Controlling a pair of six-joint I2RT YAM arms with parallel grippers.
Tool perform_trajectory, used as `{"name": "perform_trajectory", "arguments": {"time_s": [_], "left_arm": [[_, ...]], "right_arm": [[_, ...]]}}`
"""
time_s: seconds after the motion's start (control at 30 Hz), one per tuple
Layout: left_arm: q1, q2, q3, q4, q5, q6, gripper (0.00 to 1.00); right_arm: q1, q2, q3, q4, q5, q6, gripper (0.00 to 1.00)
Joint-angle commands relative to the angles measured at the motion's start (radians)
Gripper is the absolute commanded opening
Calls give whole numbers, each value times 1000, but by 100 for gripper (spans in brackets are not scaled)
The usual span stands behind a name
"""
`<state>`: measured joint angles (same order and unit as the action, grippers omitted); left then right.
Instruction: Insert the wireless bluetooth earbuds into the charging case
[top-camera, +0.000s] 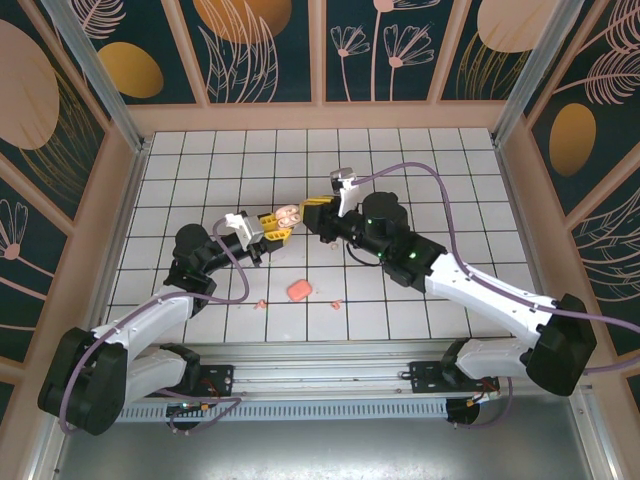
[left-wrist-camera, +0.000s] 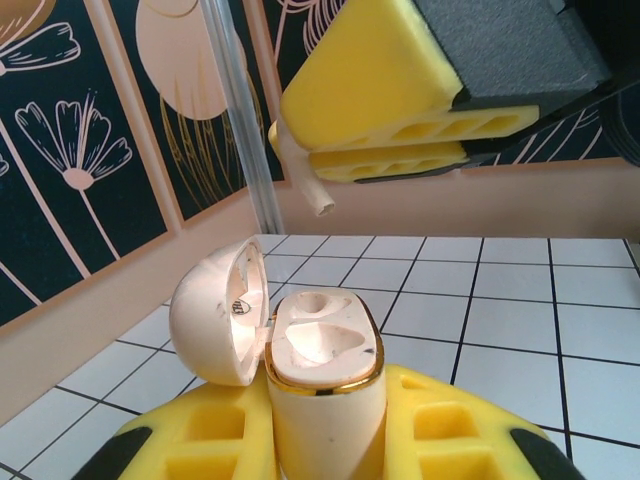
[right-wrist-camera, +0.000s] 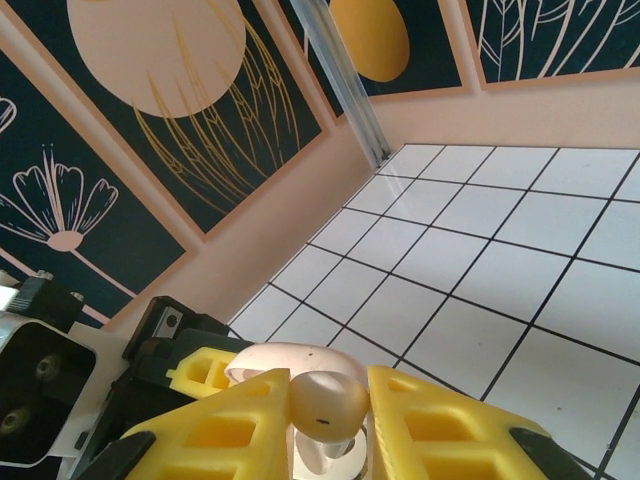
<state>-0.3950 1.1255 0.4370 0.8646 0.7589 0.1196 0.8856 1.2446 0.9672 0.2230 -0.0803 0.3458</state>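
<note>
The cream charging case (left-wrist-camera: 325, 400) with a gold rim stands upright between the yellow fingers of my left gripper (left-wrist-camera: 325, 435), which is shut on it. Its lid (left-wrist-camera: 215, 310) hangs open to the left and both sockets are empty. My right gripper (right-wrist-camera: 328, 410) is shut on one pale earbud (right-wrist-camera: 328, 403). From the left wrist, that gripper's fingers (left-wrist-camera: 390, 100) hover just above the case, with the earbud's stem (left-wrist-camera: 305, 180) sticking out. From above, the left gripper (top-camera: 278, 228) and the right gripper (top-camera: 315, 208) meet over the case (top-camera: 288, 213) at mid-table.
On the tiles nearer the arms lie a pink rounded object (top-camera: 298, 290) and two tiny pink bits (top-camera: 260, 302) (top-camera: 336, 302). Peach walls with dark flower panels enclose the white tiled floor (top-camera: 450, 180). Purple cables arc over both arms.
</note>
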Motion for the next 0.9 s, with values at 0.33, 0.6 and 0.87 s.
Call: {"name": "perform_trajectory", "arguments": {"time_s": [0.33,0.6,0.87], "left_arm": [[-5,-21,-4,74,19,-22,15],[-5,-23,-4,86,15,-36,15],[-4,-26,-3,86,12,-41,15]], "right_arm": [[18,41,13,69,-28,-10,23],[23,36,3,46,-50,-4,23],[27,23,-9,15,-72,-7,23]]}}
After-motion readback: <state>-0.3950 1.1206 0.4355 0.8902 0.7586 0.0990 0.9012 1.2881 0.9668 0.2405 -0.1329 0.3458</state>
